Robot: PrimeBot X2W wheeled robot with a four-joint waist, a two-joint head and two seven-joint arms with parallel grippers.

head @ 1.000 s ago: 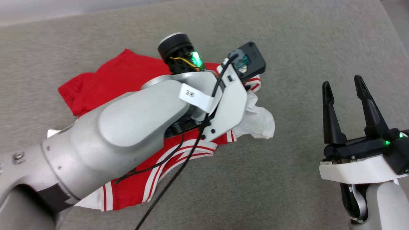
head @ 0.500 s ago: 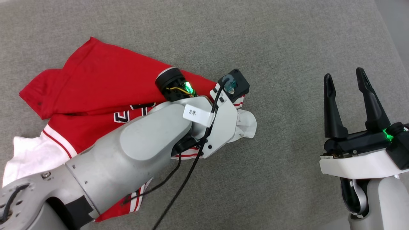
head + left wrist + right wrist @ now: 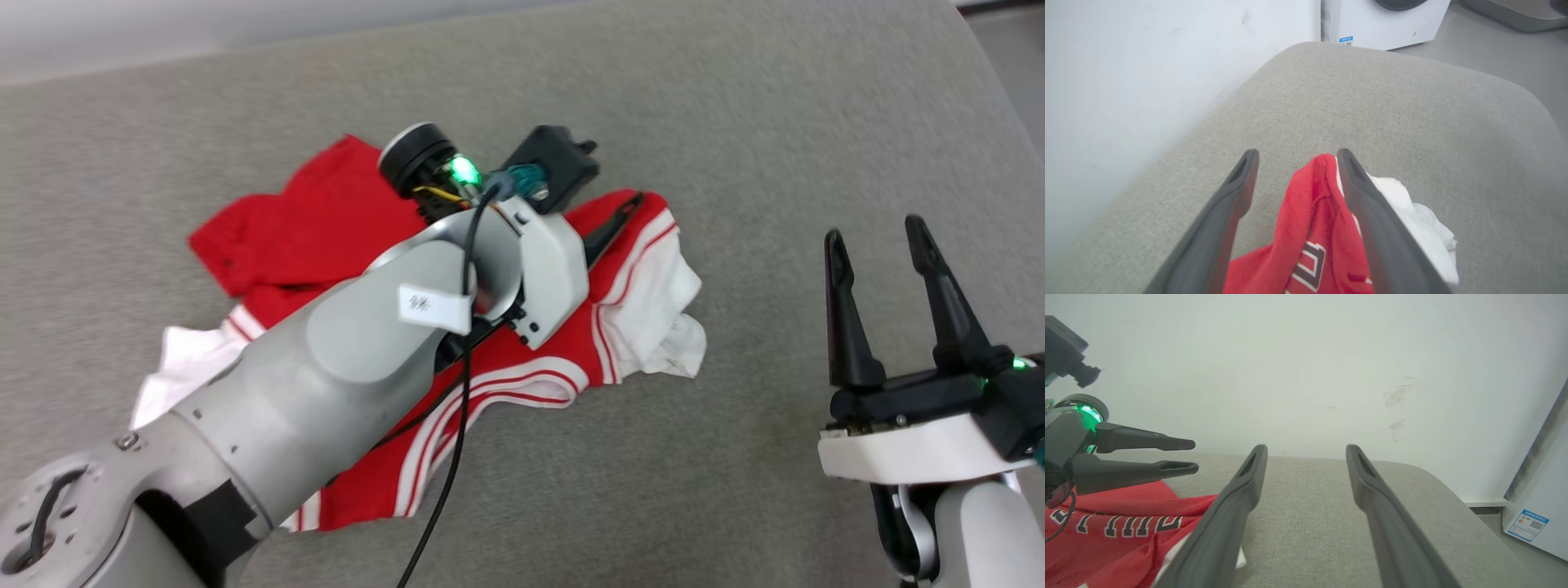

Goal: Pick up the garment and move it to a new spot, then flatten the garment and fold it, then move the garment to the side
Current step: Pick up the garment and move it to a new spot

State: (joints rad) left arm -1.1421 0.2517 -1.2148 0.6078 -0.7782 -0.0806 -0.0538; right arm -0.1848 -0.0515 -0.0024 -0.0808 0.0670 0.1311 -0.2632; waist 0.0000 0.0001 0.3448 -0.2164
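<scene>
Garment [image 3: 310, 220] lies crumpled mid-frame, the left tool's [image 3: 1297, 154] spread fingers empty above it; right tool [image 3: 873, 229] open, lower right.

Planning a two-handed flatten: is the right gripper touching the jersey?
Apart. Head view shows bare grey cushion between the right gripper and the jersey.

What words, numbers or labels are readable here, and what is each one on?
White tag on the left arm: blurred, unreadable.
Black, white-outlined lettering on the garment: creased and partly hidden, so no word can be read.
Blue sticker on the white appliance: too small to read.
Nothing here can be quoted with confidence.
</scene>
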